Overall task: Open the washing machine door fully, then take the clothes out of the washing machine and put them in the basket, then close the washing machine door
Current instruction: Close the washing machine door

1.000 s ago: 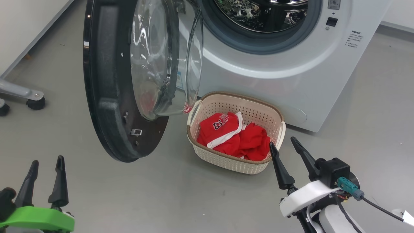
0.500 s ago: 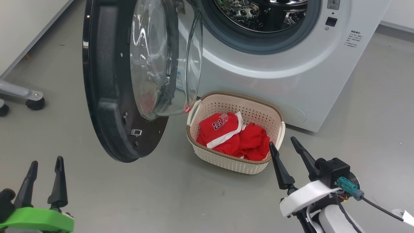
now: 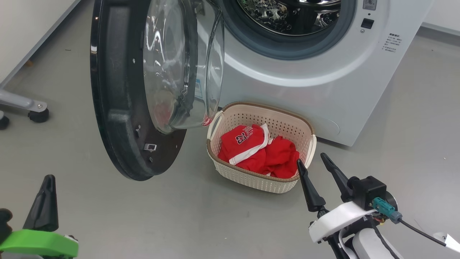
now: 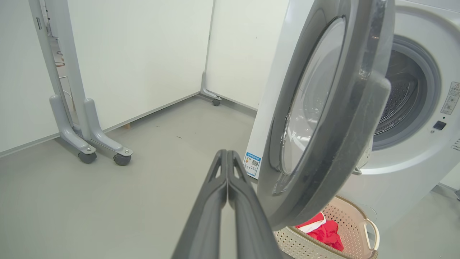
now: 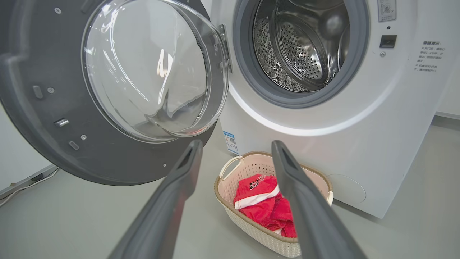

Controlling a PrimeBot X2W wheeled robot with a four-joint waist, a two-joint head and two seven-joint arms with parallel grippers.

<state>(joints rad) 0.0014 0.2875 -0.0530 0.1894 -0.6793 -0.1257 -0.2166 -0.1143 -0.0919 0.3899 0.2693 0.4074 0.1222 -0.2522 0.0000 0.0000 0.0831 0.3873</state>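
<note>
Grey floor: basket before washing machine holds clothes; drum looks empty; door open, closing remains. Left gripper clenched empty, right gripper spread.

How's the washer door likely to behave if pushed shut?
The washing machine door looks rigid and hinged, so it should probably swing, not flex. Its thick glass bowl suggests real weight, likely carrying momentum. The glossy outer face may prove slippery.
</note>
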